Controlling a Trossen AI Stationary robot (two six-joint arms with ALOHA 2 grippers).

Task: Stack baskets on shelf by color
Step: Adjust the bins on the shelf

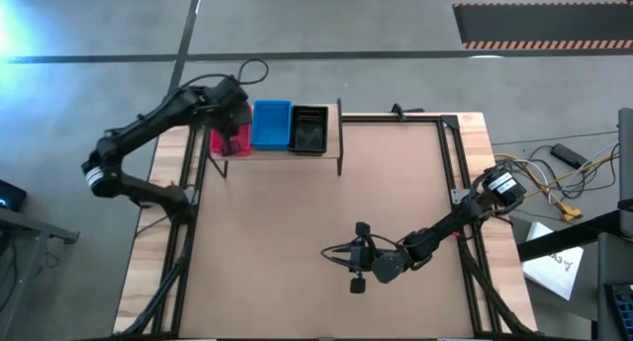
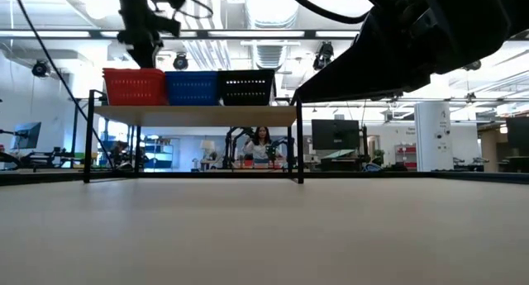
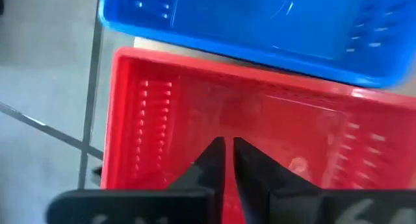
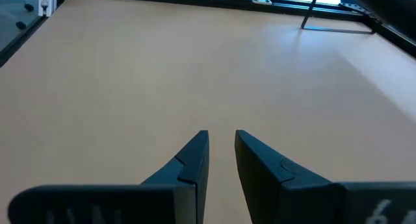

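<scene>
Left claw (image 3: 225,156): directly over your red basket (image 1: 228,141) at shelf (image 2: 194,114) end, fingers nearly together, holding nothing.
Right claw (image 4: 221,152): low over table (image 1: 297,222), slightly parted, empty.

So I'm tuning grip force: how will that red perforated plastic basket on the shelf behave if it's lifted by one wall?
The red perforated plastic basket is thin-walled and looks empty, so probably light. The slotted wall may flex under a one-sided pinch. Its smooth plastic could slip between the left gripper fingers, and lifted by one wall it would likely tilt.
</scene>
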